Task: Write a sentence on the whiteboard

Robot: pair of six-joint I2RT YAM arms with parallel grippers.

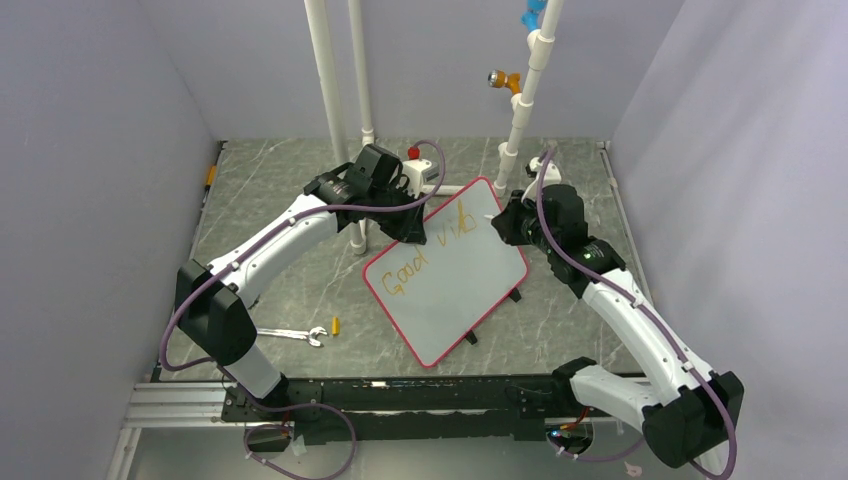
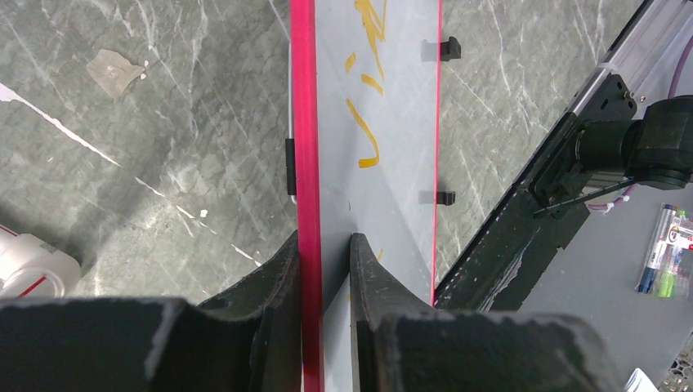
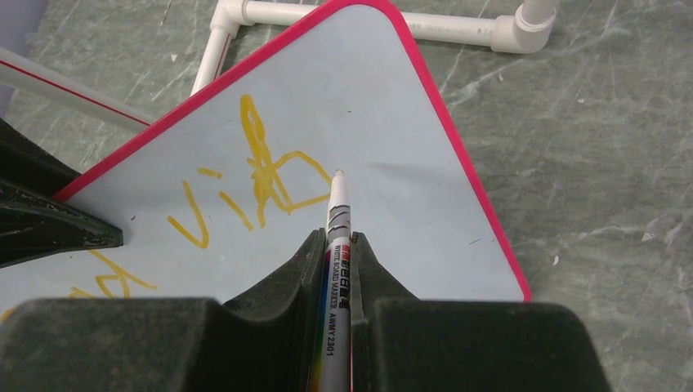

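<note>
The whiteboard [image 1: 462, 292] lies tilted at the table's middle, pale with a red-pink rim. The sentence [image 1: 428, 248] reads "Good vib" in orange-yellow along its upper left edge. My left gripper [image 1: 411, 236] is shut on the board's upper left rim; in the left wrist view its jaws [image 2: 325, 245] clamp the red edge of the whiteboard [image 2: 392, 122], with letter strokes [image 2: 366, 145] beyond. My right gripper [image 1: 500, 226] is shut on a white marker [image 3: 337, 204]. The marker's tip hovers just over the whiteboard [image 3: 392, 106] just right of the last letter of the sentence [image 3: 263, 167]. The right gripper [image 3: 337, 242] is above the board's top corner.
A wrench [image 1: 296, 335] and a small yellow piece [image 1: 336, 325] lie left of the board. White PVC pipes [image 1: 325, 80] [image 1: 527, 95] rise behind it, with a pipe frame [image 3: 368, 15] on the table. Spare markers [image 2: 666, 249] lie beyond the front rail [image 1: 400, 390].
</note>
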